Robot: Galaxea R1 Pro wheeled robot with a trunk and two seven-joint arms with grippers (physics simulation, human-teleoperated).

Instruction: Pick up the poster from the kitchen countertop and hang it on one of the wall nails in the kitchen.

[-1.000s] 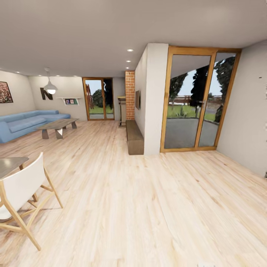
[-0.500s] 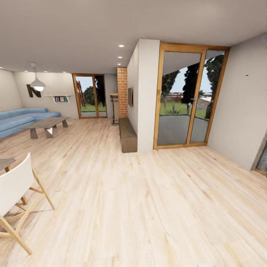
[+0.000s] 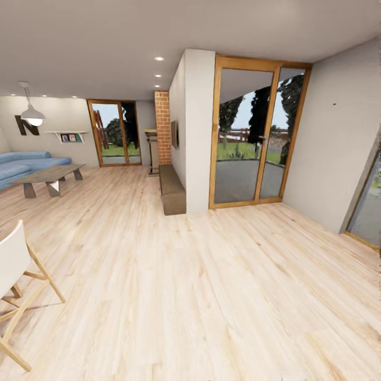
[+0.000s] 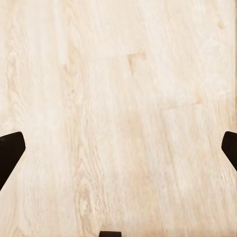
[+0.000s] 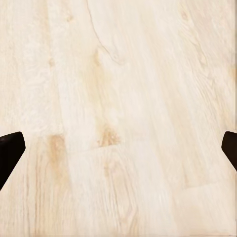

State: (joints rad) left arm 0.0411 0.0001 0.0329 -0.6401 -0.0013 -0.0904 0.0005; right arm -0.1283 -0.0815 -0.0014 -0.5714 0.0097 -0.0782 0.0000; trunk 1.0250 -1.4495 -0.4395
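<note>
At the far left edge of the head view, a white chair (image 3: 13,259) with a light wooden frame is being shown in the lower left, standing on the pale plank floor (image 3: 211,296). Above it, in the middle left, a blue sofa (image 3: 24,164) is being seen beside a low coffee table (image 3: 47,177), with a white pendant lamp (image 3: 32,114) hanging in the upper left in front of a dark letter N (image 3: 24,126) on the back wall, and a small shelf (image 3: 67,136) just right of that. Further right, a wood-framed glass door (image 3: 114,132) is being shown at the back, then a brick column (image 3: 163,127) and a low bench (image 3: 172,188) lying along a pale wall pillar (image 3: 198,132). Right of centre, a tall wood-framed glass door (image 3: 254,132) is being seen. On the plain grey wall (image 3: 333,159) in the upper right, a tiny dark wall nail (image 3: 334,105) is being made out.

In the left wrist view, the left gripper (image 4: 118,148) is being held over bare floor planks, its dark fingertips (image 4: 10,150) standing wide apart at the opposite picture edges with nothing between them. In the right wrist view, the right gripper (image 5: 118,148) is likewise being shown spread wide over the planks, nothing being gripped
</note>
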